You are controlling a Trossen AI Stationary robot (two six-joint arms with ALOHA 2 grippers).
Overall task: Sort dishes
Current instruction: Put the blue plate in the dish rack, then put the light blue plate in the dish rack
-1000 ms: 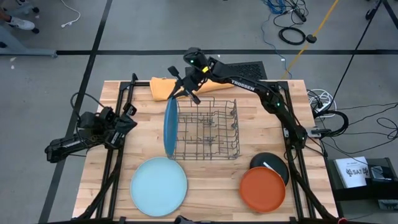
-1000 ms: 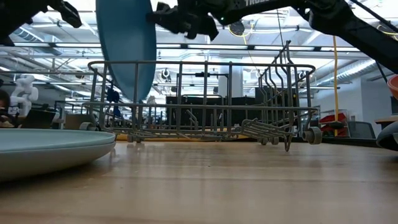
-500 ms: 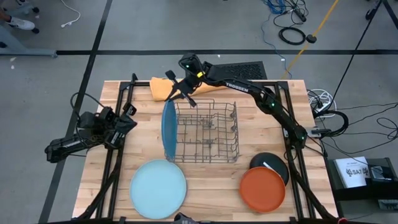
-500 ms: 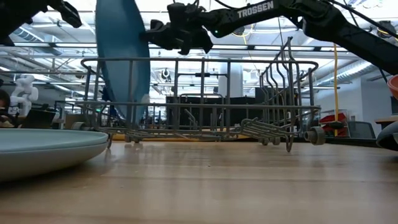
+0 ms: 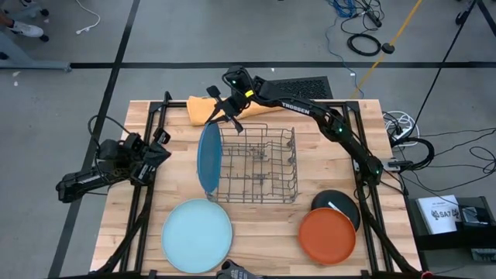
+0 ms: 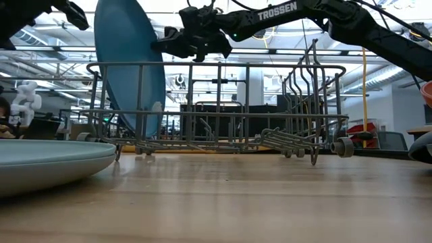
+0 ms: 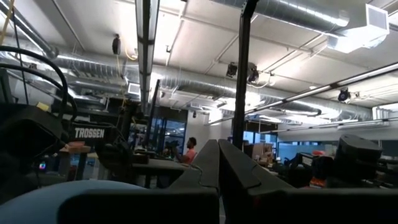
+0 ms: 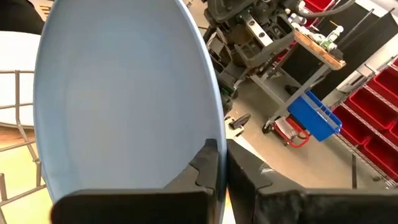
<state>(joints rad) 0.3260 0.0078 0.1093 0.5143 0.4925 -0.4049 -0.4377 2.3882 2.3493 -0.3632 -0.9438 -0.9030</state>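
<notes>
A: Where is the right gripper (image 5: 219,113)?

B: Over the far left corner of the wire dish rack (image 5: 260,167), close to the folded orange cloth (image 5: 203,108) at the back of the wooden surface (image 5: 263,229). Its jaws are clamped on the top rim of the blue plate (image 5: 209,157); the right wrist view shows the two dark fingers (image 8: 208,163) pinched nearly together on the plate's edge.

A: And how does that plate sit?

B: On edge, at the rack's left end, leaning a little outward at the top. From table height the blue plate (image 6: 130,71) rises well above the rack's top rail, with its lower part inside the wires. Whether it touches the rack floor, I cannot tell.

A: The other dishes?

B: The large light blue plate (image 5: 198,233) lies flat near the front, left of centre. The orange plate (image 5: 328,235) lies flat at the front right, overlapping the black plate (image 5: 339,204) with a white stripe just behind it.

A: The left arm?

B: The left gripper (image 5: 161,147) waits at the surface's left edge, well apart from the rack, jaws together and empty
</notes>
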